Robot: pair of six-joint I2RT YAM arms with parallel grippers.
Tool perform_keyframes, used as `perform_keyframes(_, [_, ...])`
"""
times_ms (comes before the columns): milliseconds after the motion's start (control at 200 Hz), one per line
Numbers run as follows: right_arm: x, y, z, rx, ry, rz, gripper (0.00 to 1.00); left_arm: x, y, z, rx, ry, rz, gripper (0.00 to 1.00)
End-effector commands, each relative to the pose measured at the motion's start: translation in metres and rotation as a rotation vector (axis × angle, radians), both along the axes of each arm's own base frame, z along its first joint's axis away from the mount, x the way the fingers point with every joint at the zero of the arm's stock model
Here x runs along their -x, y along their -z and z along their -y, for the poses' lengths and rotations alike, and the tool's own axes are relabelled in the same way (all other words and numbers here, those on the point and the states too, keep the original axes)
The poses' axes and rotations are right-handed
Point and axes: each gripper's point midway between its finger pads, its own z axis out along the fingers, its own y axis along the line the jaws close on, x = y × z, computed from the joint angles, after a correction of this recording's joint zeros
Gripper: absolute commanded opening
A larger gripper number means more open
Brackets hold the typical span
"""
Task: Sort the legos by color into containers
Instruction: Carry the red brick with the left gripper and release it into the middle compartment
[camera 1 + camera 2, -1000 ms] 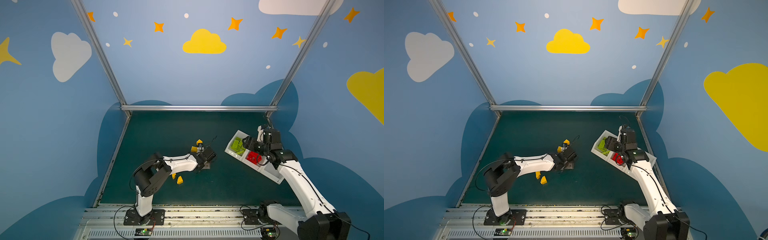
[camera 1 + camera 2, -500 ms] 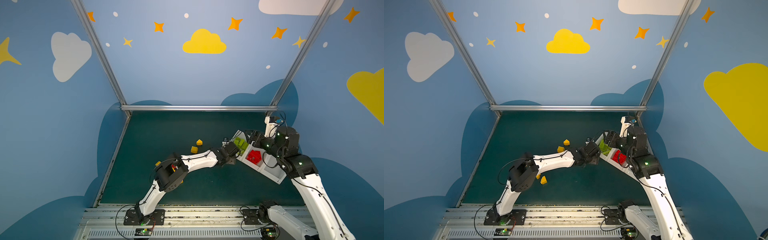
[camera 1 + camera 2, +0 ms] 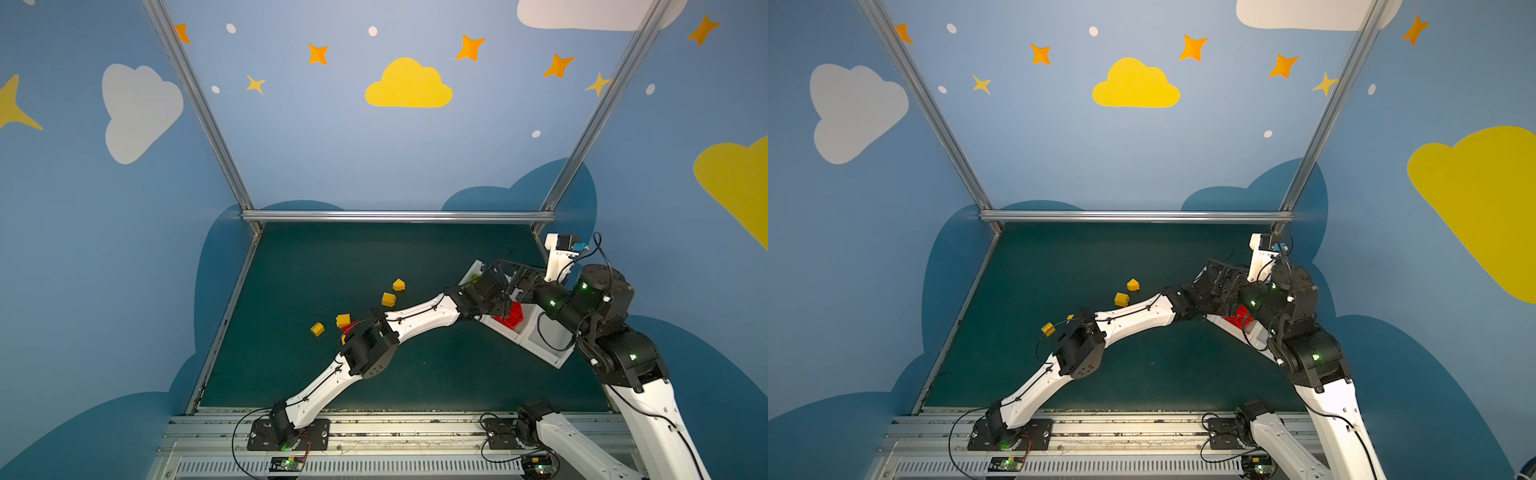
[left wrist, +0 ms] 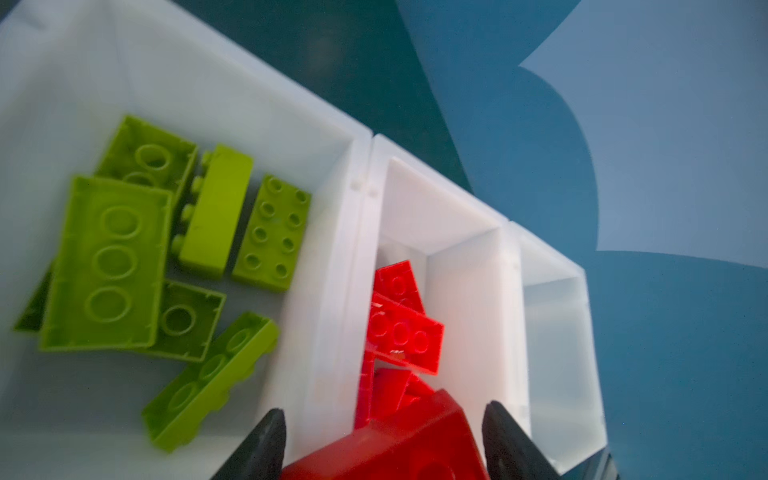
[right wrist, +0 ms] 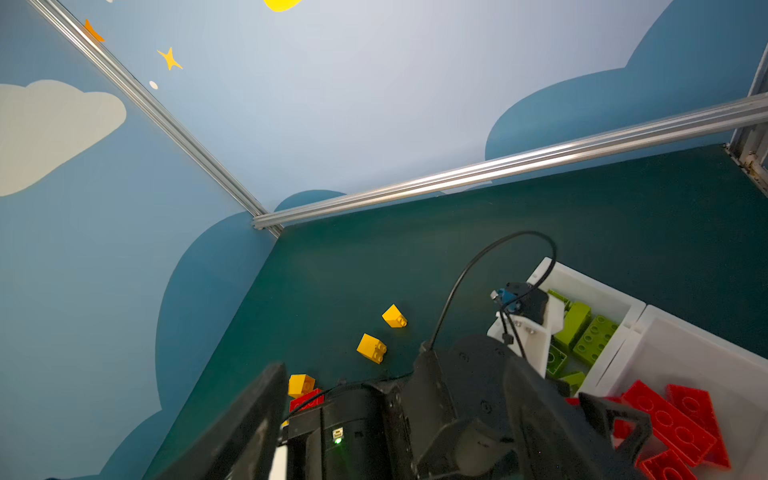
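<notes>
The containers (image 3: pixel 549 360) are three joined white bins at the right of the mat. In the left wrist view, several lime green legos (image 4: pixel 112 266) lie in the end bin (image 4: pixel 216 83), red ones (image 4: pixel 405 332) in the middle bin, and the third bin (image 4: pixel 557 332) holds nothing. My left gripper (image 4: pixel 382 415) is shut on a red brick (image 4: pixel 399 449) above the middle bin's edge. My right gripper (image 5: pixel 395 374) hangs open just above the left wrist (image 3: pixel 484 291), holding nothing. Several yellow legos (image 3: pixel 388 299) and one red brick (image 5: pixel 305 401) lie on the mat.
The left arm (image 3: pixel 415 316) stretches across the mat from its base to the bins, over the loose bricks. The right arm's elbow (image 3: pixel 623 357) stands out beyond the near right corner of the mat. Metal rails (image 3: pixel 395 216) edge the mat at the back and left.
My left arm has swung from the middle of the mat to the bins with the red brick. My right gripper has lifted away from the red bin and now hovers above.
</notes>
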Motion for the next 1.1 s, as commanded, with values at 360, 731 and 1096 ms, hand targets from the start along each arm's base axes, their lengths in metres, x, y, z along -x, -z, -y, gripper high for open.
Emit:
perform_keyframes(360, [0.005,-0.004,0.005,0.016,0.019,0.025,0.8,-0.014,-0.01,0.036,0.098,0.033,0.037,0.72])
perform_keyframes(731, [-0.003,-0.002,-0.002,0.023,-0.001,-0.017,0.82,-0.008,-0.029,0.019,0.039,0.034,0.056,0.91])
perform_keyframes(1096, [-0.031,0.003,-0.018,0.079,-0.04,-0.099,0.84,0.023,-0.054,-0.061,-0.012,-0.026,0.155,0.92])
